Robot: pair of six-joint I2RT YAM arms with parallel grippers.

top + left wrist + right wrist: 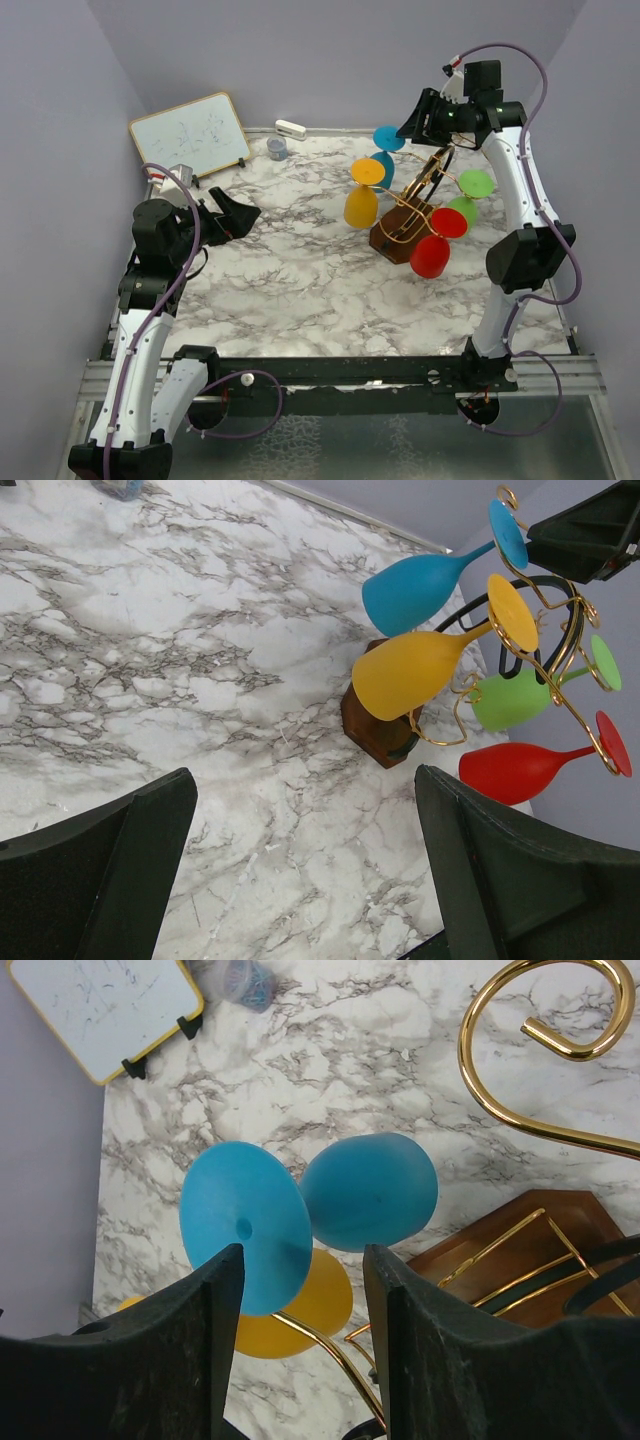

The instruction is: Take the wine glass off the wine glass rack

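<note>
Wine glass rack (pixel 408 222) sits right of centre in the top view: gold wire scrolls on a dark hexagonal wood base, with four glasses hanging upside down off it. Blue wine glass (pixel 385 150) is at the rack's upper left, yellow glass (pixel 362 195) on its left, green glass (pixel 468 196) on the right, red glass (pixel 434 248) at the lower right. Right gripper (pixel 412 124) is at the upper right of the top view, just beside the blue glass's foot. Its jaws are apart and hold nothing. In the right wrist view the blue foot disc shows in the gap between the two fingers (pixel 180 1360) — can't tell if it touches either. Left gripper (pixel 238 220) is left of centre over the marble table (pixel 300 290), well apart from the rack — jaws spread wide, empty. Whiteboard (pixel 190 135) stands at the upper left. A small grey round object (pixel 277 148) and a white object (pixel 290 128) sit near the back edge.
</note>
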